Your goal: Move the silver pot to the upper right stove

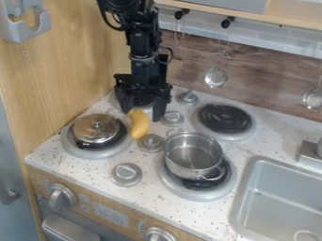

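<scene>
The silver pot (pixel 192 151) stands upright on the lower right burner, its two small handles at its upper left and lower right edges. The upper right stove burner (pixel 224 118) is a bare black coil in a grey ring, behind the pot. My gripper (pixel 142 115) hangs at the upper left, over the rear left part of the stove. Its two fingers are spread open, left of and behind the pot and apart from it.
A yellow banana (pixel 139 124) lies just below the gripper, partly between its fingertips in this view. A metal lid (pixel 96 128) rests on the lower left burner. Grey knobs (pixel 151 142) stand between burners. The sink (pixel 283 197) is at right; utensils (pixel 215 77) hang behind.
</scene>
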{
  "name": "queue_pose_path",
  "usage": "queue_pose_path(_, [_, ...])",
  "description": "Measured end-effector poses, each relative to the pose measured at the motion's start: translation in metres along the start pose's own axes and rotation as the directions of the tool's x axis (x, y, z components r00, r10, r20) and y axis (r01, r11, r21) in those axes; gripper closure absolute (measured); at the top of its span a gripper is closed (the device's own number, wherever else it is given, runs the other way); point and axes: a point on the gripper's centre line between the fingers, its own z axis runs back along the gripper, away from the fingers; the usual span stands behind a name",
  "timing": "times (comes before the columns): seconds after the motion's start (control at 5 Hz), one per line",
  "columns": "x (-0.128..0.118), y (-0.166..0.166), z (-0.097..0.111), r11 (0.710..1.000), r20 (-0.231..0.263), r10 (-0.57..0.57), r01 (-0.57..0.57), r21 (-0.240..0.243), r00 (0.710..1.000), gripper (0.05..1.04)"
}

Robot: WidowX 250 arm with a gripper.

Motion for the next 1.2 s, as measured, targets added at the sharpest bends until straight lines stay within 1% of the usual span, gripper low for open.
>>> queue_pose_path(0.2, [-0.009, -0.002, -0.016, 1.000, -0.047, -0.008, 0.007, -0.005, 0.999, 0.085])
queue_pose_path(0.4, [-0.036, -0.022, -0.033, 0.993, -0.109, -0.113, 0.110, -0.038, 0.988, 0.085])
queue_pose_path(0.6, [-0.037, -0.055, -0.016, 0.972, -0.061, -0.224, 0.218, -0.086, 0.973, 0.085])
queue_pose_path(0.8, [-0.037, -0.085, -0.016, 0.954, -0.050, -0.293, 0.289, -0.082, 0.955, 0.085])
queue_pose_path(1.0, [-0.038, -0.128, -0.015, 0.934, -0.022, -0.355, 0.354, -0.058, 0.934, 0.085])
queue_pose_path(1.2, [-0.030, -0.162, -0.021, 0.942, 0.010, -0.333, 0.333, -0.041, 0.943, 0.085])
